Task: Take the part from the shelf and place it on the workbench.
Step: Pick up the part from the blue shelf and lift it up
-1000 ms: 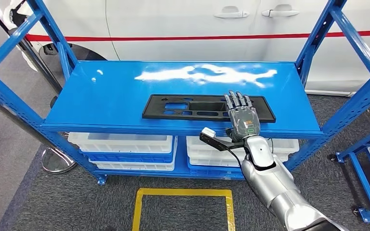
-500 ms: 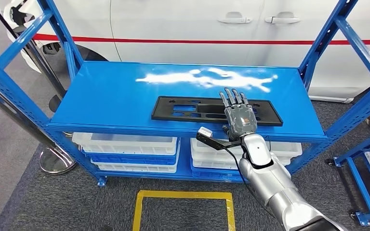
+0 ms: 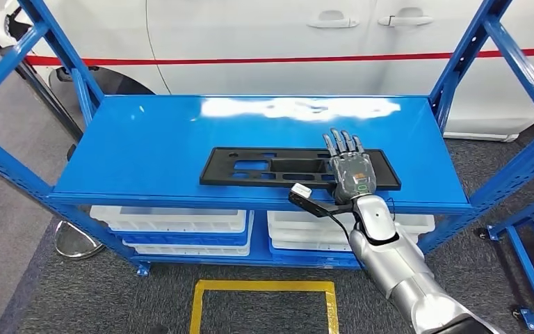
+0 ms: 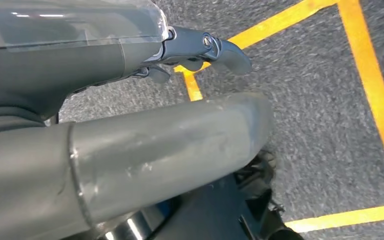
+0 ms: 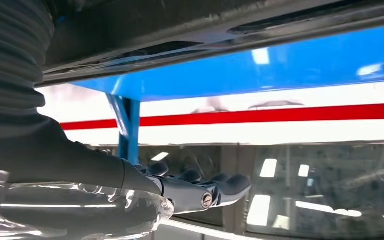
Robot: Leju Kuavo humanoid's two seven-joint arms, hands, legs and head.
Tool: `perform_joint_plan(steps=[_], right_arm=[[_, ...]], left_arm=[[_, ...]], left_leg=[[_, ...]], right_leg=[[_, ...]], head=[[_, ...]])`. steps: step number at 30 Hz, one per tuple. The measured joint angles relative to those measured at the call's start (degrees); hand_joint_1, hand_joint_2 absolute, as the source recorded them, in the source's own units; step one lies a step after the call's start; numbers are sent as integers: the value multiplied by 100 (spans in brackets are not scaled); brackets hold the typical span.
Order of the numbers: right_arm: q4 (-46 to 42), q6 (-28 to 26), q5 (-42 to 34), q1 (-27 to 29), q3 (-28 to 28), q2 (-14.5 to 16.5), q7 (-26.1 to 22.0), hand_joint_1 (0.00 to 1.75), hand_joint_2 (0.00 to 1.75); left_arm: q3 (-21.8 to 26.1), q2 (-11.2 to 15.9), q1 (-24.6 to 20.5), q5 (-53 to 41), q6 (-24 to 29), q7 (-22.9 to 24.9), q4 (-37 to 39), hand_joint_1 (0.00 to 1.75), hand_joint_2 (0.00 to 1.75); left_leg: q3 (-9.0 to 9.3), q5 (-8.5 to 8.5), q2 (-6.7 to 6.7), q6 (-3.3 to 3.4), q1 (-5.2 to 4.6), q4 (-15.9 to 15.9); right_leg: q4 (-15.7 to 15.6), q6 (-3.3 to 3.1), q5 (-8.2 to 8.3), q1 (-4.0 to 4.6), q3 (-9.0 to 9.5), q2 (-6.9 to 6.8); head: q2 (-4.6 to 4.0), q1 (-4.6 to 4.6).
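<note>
The part is a long flat black plastic panel with several cut-outs. It lies flat near the front edge of the blue shelf. My right hand lies palm-down over the panel's right section, fingers stretched straight and reaching just past its far edge. In the right wrist view the panel's dark surface runs close along the extended fingers, with nothing clasped between them. My left hand hangs over the grey floor and holds nothing.
Blue uprights frame the shelf on both sides. White and blue bins sit on the lower level. A white car with a red stripe stands behind. A yellow taped square marks the carpet in front.
The camera has shifted a little, so the shelf appears slightly lower in view. My right hand stays over the panel's right section, its fingertips now slightly farther past the far edge.
</note>
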Motion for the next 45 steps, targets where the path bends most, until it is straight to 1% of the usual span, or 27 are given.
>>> perform_joint_plan(steps=[2,3,4,6,8,9,10,13,14,16,17,18,19,21,23,28,30,32,33,34,35,37,38,39,41,43,45], right_arm=[[1,1,4,10,0,1,-1,0,175],[2,2,6,14,0,1,-1,0,175],[2,2,8,16,0,1,-1,0,175],[1,2,13,15,0,1,-1,75,175],[0,5,19,10,0,0,0,160,175],[0,10,21,11,0,1,0,170,175],[0,16,18,12,0,2,-1,172,175],[-14,32,-18,6,-9,1,-4,175,175],[-19,38,-30,-4,-16,-2,-4,175,175],[-18,58,-42,-5,-29,-7,-7,175,175],[-18,66,-43,11,-33,-9,-11,175,175],[-17,70,-43,32,-37,-11,-16,175,175],[-17,69,-43,47,-41,-14,-20,175,175],[-19,63,-43,51,-51,-17,-22,175,175],[-27,55,-43,42,-59,-16,-27,175,175],[-52,8,-33,9,-64,-19,-44,175,175],[-67,-2,-26,-10,-70,-21,-35,175,175],[-76,-7,-24,-12,-75,-22,-31,175,175],[-77,-8,-24,-8,-78,-22,-31,175,175],[-78,-9,-24,-6,-85,-23,-31,175,175],[-83,-11,-24,-5,-92,-24,-30,175,175],[-114,-17,-24,-10,-109,-25,-24,175,175],[-138,-24,-31,-16,-121,-28,-21,175,175],[-166,-38,-49,-19,-136,-32,-24,175,175],[-244,-119,-176,-12,-174,-38,-95,175,175],[-417,-262,-401,7,-236,-39,-243,175,175],[-676,-396,-603,30,-306,-38,-383,175,175]], left_arm=[[0,-1,3,2,13,5,0,0,0],[0,-1,8,2,16,7,0,0,0],[0,-1,11,2,17,9,0,0,0],[0,-1,4,2,17,9,0,0,0],[0,3,-14,3,18,10,-1,0,0],[0,5,-20,3,20,10,-1,0,0],[0,8,-23,4,23,11,-2,0,0],[-3,11,-26,14,33,9,-12,0,0],[-5,11,-32,20,35,8,-16,0,0],[-16,8,-42,33,37,7,-20,0,0],[-23,7,-43,39,39,7,-20,0,0],[-30,4,-42,44,41,7,-20,0,0],[-35,3,-41,48,44,7,-20,0,0],[-42,0,-41,55,51,7,-20,0,0],[-45,-1,-48,61,56,7,-21,0,0],[-54,-2,-56,83,81,-1,-31,0,0],[-62,-5,-57,88,98,-5,-34,0,0],[-69,-8,-54,93,113,-6,-35,0,0],[-72,-8,-51,96,118,-6,-35,0,0],[-74,-8,-49,99,122,-7,-35,0,0],[-75,-8,-49,102,126,-8,-37,0,0],[-76,-8,-58,108,138,-13,-54,0,0],[-76,-8,-68,114,148,-18,-64,0,0],[-77,-7,-77,126,162,-22,-77,0,0],[-78,-5,-90,158,214,-32,-98,0,0],[-82,-3,-90,188,278,-49,-130,0,0],[-94,-1,-98,207,326,-72,-160,0,0]], left_leg=[[-376,-203,0,-18,8,528],[-463,-180,0,-12,7,576],[-453,-49,-1,10,3,438],[-194,389,1,106,-31,-261],[32,582,5,194,-86,-829],[72,588,5,226,-110,-937],[82,574,2,247,-128,-962],[221,720,9,310,-100,-1150],[265,756,15,320,-81,-1212],[281,757,21,333,-77,-1230],[279,746,21,334,-76,-1218],[277,729,19,329,-72,-1202],[275,709,16,318,-65,-1178],[270,640,8,269,-44,-1088],[237,557,-3,194,-48,-968],[197,432,-3,58,-39,-832],[2,170,2,2,-13,-393],[-344,-128,3,-33,6,308],[-468,-172,3,-40,12,537],[-510,-117,3,-39,16,585],[-454,29,3,-31,19,434],[-138,416,3,7,19,-278],[11,527,1,29,7,-600],[111,580,-1,49,-7,-821],[155,567,-5,94,-41,-931],[185,613,-2,170,-21,-1007],[223,655,9,243,-6,-1081]], right_leg=[[-1,-25,-39,23,38,2],[-1,-30,-56,37,59,5],[-1,-32,-74,50,85,8],[-6,-32,-105,68,147,12],[-20,-6,-120,70,178,12],[-29,19,-122,61,180,11],[-43,50,-121,52,184,13],[31,137,-205,45,183,10],[221,157,-325,47,99,9],[876,191,-657,35,-238,8],[1189,211,-766,23,-409,7],[1357,232,-777,8,-512,4],[1328,252,-682,-9,-516,0],[719,286,-306,-46,-241,-12],[163,271,-104,-47,30,-8],[35,102,-118,-30,102,6],[15,54,-115,-40,123,-5],[14,34,-121,-32,124,-8],[14,31,-124,-28,125,-9],[15,31,-127,-26,128,-7],[15,33,-130,-26,134,-5],[13,46,-137,-27,151,0],[13,65,-138,-21,152,4],[5,92,-134,-17,150,6],[-28,168,-113,-14,148,11],[-8,233,-137,-21,137,5],[336,257,-355,-20,-23,-3]], head=[[0,1],[0,0],[0,0],[0,1],[0,3],[0,2],[0,2],[0,4],[0,4],[0,4],[0,4],[0,4],[0,4],[0,4],[0,3],[0,1],[0,0],[0,0],[0,-1],[0,-1],[0,-1],[0,0],[0,1],[0,1],[0,1],[0,2],[0,4]])
